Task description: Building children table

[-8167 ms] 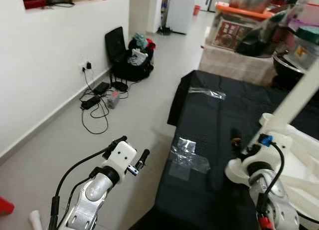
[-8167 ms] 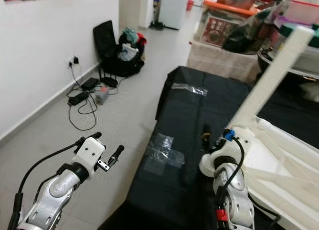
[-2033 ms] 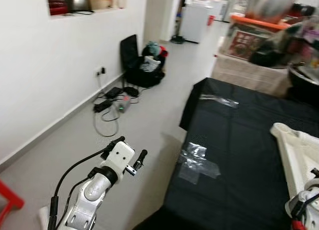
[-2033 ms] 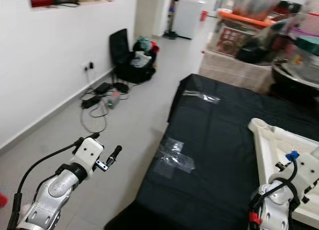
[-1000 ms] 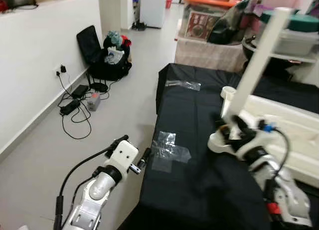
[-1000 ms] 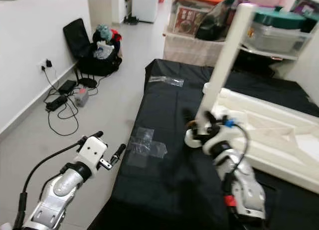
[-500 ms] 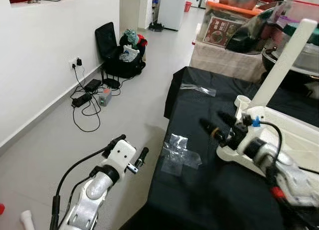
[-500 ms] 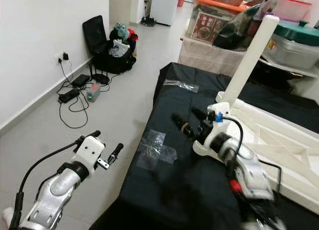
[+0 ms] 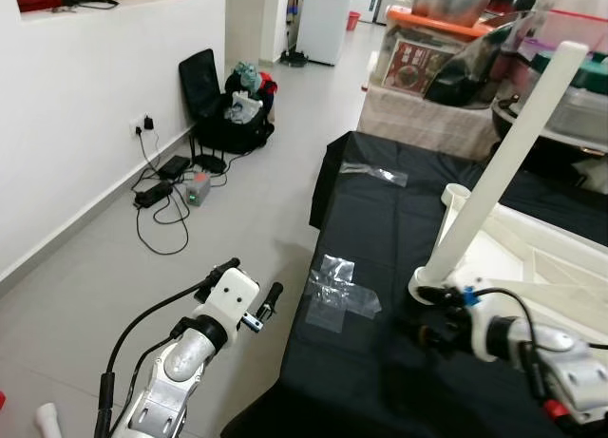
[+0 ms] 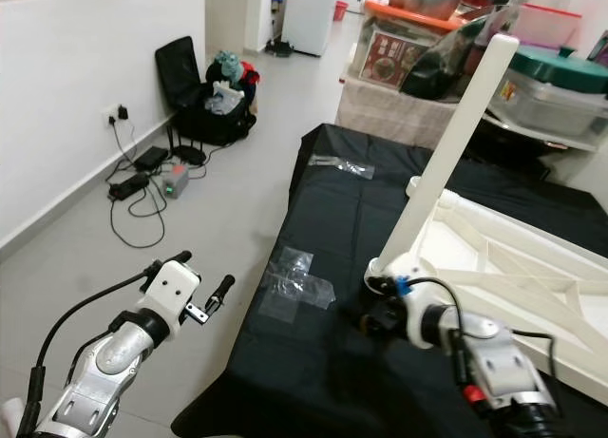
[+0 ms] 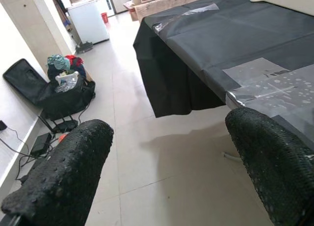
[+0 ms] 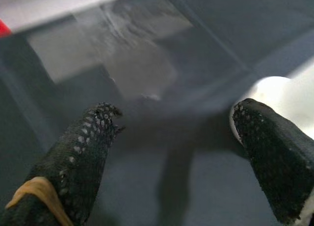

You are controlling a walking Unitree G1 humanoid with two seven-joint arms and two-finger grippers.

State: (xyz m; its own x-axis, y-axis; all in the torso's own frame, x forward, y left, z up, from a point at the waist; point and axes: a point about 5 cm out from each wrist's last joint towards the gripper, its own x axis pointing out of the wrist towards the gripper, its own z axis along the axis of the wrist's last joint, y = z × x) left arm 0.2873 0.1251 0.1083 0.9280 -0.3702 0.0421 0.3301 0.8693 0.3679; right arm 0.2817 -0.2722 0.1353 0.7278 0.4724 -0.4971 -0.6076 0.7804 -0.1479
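The white children's table point(image 10: 532, 257) lies upside down on a black cloth point(image 9: 380, 229). One white leg point(image 10: 451, 143) stands upright at its near left corner. My right gripper point(image 10: 372, 319) hovers low over the cloth just in front of that leg's base. In the right wrist view its fingers point(image 12: 83, 157) are spread open and hold nothing, with the leg's white base point(image 12: 274, 91) beside one fingertip. My left gripper point(image 9: 252, 278) is open over the grey floor, left of the cloth's edge and away from the table.
Clear tape patches point(image 9: 340, 295) stick to the cloth near the right gripper. Cables and a power strip point(image 9: 166, 196) lie by the left wall, with an open black suitcase full of clothes point(image 9: 228, 110) beyond. Boxes and pots point(image 9: 427, 48) crowd the back.
My right gripper has dropped from pointing leftwards in front of the leg to low over the cloth at the leg's base. The left arm has not moved.
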